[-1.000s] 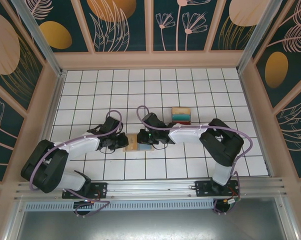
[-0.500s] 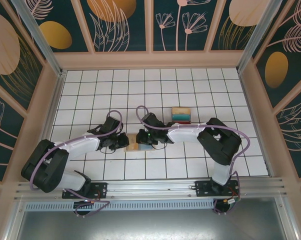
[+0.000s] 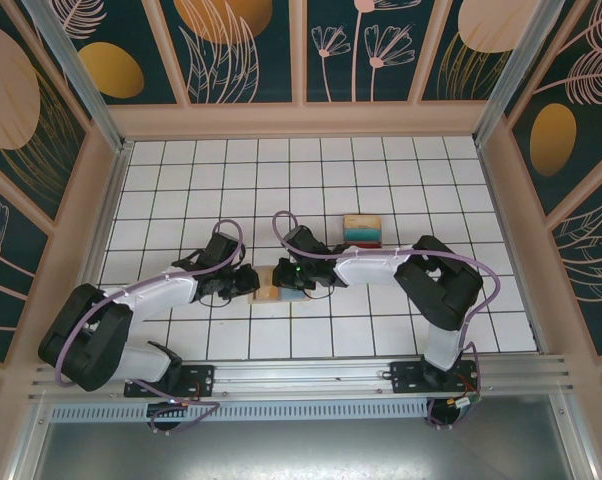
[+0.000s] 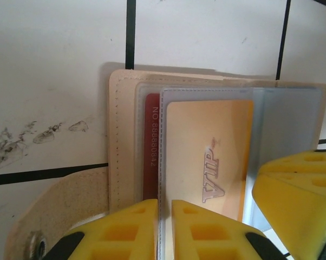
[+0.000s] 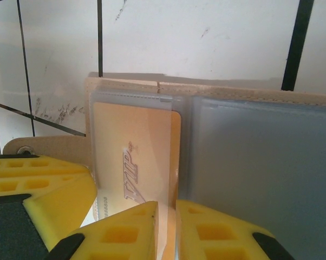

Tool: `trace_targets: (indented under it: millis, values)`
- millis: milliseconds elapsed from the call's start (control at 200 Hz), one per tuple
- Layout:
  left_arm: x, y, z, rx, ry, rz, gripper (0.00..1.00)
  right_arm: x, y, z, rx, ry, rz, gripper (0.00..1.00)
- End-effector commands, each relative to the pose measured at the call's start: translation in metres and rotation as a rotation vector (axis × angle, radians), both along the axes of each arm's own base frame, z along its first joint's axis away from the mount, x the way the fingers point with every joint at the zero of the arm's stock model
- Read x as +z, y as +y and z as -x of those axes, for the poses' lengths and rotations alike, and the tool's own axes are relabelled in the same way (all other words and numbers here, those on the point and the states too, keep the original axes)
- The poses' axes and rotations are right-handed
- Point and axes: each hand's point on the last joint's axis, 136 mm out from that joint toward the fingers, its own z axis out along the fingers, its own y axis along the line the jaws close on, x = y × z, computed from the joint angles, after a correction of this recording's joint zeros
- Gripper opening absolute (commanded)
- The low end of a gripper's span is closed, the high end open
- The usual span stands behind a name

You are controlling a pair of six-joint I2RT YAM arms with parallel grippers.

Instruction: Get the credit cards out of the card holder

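Note:
The tan card holder (image 3: 269, 291) lies open on the tiles between both grippers. My left gripper (image 4: 164, 208) is shut on the edge of a clear sleeve of the card holder (image 4: 122, 135). A yellow VIP credit card (image 4: 209, 151) sits in that sleeve, with a red credit card (image 4: 151, 146) behind it. My right gripper (image 5: 167, 208) is shut on the long edge of the yellow card (image 5: 136, 146). The holder's other clear sleeve (image 5: 260, 157) looks empty. From above, the left gripper (image 3: 249, 282) and right gripper (image 3: 289, 278) nearly touch.
A small pile of coloured cards (image 3: 362, 231) lies on the tiles behind the right forearm. The right gripper's yellow finger (image 4: 298, 200) crowds the left wrist view, and the left gripper's finger (image 5: 38, 184) sits close in the right wrist view. Walls enclose the white tiled floor (image 3: 181, 180).
The right arm's elbow has shifted slightly left and the left arm has settled a little. Both grippers stay together at the holder.

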Motion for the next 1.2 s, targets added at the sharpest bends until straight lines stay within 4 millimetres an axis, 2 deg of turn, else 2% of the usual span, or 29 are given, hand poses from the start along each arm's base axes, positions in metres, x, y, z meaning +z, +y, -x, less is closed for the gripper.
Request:
trace_targets:
  millis: [0, 310, 430, 611, 871, 1096, 1196]
  values:
    - [-0.004, -0.003, 0.003, -0.002, 0.019, 0.025, 0.16, -0.009, -0.004, 0.002, -0.009, 0.023, 0.016, 0.17]
    - [-0.008, -0.003, 0.006, -0.004, 0.031, 0.020, 0.16, -0.013, -0.005, 0.004, -0.008, 0.035, 0.024, 0.17]
    - [-0.010, -0.002, 0.006, -0.003, 0.037, 0.012, 0.16, -0.021, -0.012, 0.006, -0.022, 0.053, 0.058, 0.18]
    - [-0.014, -0.001, 0.006, -0.002, 0.047, 0.002, 0.16, -0.018, -0.014, 0.006, -0.031, 0.059, 0.038, 0.18]
    - [-0.014, -0.002, 0.006, -0.005, 0.046, 0.003, 0.15, -0.017, -0.003, 0.009, 0.007, 0.079, -0.020, 0.17]
    - [-0.014, -0.003, 0.006, -0.006, 0.047, 0.003, 0.16, -0.017, 0.002, 0.011, 0.027, 0.090, -0.042, 0.14]
    - [-0.014, -0.003, 0.007, -0.008, 0.048, 0.003, 0.15, -0.017, 0.003, 0.012, 0.032, 0.093, -0.047, 0.07]
